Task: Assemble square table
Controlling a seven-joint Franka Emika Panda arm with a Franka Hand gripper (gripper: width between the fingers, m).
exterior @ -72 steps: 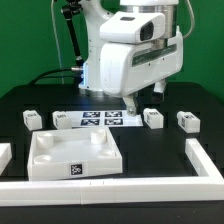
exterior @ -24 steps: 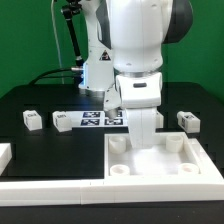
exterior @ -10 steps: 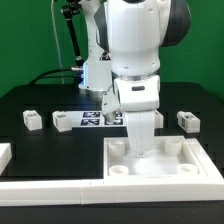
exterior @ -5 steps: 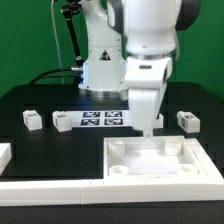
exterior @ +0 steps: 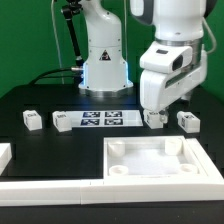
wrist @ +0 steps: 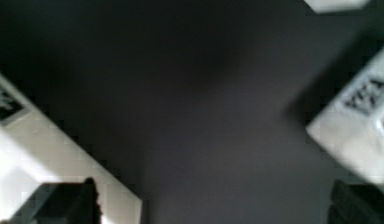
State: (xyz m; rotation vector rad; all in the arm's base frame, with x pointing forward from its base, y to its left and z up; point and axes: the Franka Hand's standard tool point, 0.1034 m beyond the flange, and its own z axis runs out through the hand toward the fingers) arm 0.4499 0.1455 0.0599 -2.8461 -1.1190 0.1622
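Observation:
The square table's white slab point(exterior: 155, 160) lies flat at the front of the exterior view's right, sockets up, in the corner of the border rails. Small white tagged legs lie behind it: two at the left point(exterior: 33, 120) point(exterior: 62, 121) and two at the right point(exterior: 153, 119) point(exterior: 188, 121). My gripper point(exterior: 153, 108) hangs over the table near the right legs, apart from the slab. In the blurred wrist view the gripper point(wrist: 215, 205) is open and empty over dark table. A white tagged leg point(wrist: 358, 108) shows to one side of it.
The marker board point(exterior: 100, 119) lies between the leg pairs. White border rails run along the front point(exterior: 60, 186) and the exterior view's right point(exterior: 214, 165), with a short piece at the left point(exterior: 4, 153). A white tagged edge point(wrist: 11, 100) shows in the wrist view.
The slab went from the front left to the front right corner. Since then my gripper has let go of it, risen and moved back and right to near the right legs.

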